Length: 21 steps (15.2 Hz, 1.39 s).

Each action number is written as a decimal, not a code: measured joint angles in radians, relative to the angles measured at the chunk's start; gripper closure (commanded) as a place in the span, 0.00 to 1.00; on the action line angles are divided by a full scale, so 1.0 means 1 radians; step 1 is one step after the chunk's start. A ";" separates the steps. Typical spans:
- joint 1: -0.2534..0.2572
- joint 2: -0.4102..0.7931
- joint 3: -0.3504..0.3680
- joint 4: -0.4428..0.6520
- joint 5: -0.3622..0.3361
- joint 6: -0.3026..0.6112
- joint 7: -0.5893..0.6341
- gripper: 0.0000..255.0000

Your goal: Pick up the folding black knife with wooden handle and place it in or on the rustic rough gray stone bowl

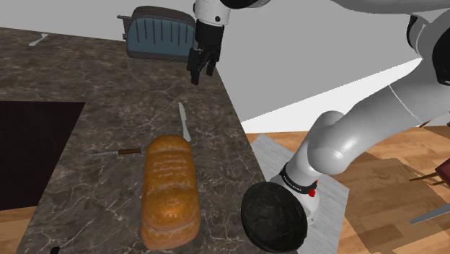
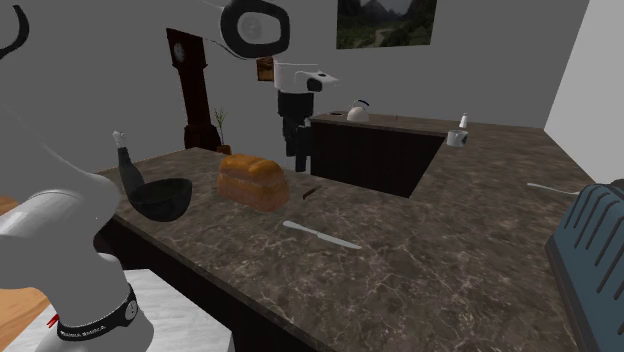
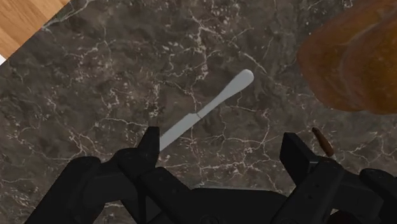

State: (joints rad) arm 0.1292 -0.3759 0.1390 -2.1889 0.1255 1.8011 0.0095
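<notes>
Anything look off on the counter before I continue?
Nothing spilled or broken. One oddity: the open gripper hangs over the plain grey table knife, not the wooden-handled knife, which lies at the loaf's other side in the shoulder view.

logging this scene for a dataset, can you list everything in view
counter: 1, dark marbled, under everything
bread loaf: 1, golden brown, mid counter
wooden-handled knife: 1, brown handle, beside the loaf at the shoulder view's left
table knife: 1, pale grey, beyond the loaf, below the pincer
bowl: 1, dark, counter edge near the arm's base
toaster: 1, blue-grey, counter's far end
kettle: 1, white, far counter
tall clock: 1, dark wood, against the wall
arm: 1, white
pincer: 1, black, open, above the table knife
</notes>
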 measured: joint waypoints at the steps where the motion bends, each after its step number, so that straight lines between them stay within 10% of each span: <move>1: 0.010 0.027 0.013 0.007 -0.001 0.019 -0.005 0.00; 21: 0.206 0.637 0.203 0.377 -0.213 0.210 -0.102 0.00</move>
State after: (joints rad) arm 0.3349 0.2615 0.3417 -1.8114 -0.0874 2.0113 -0.0927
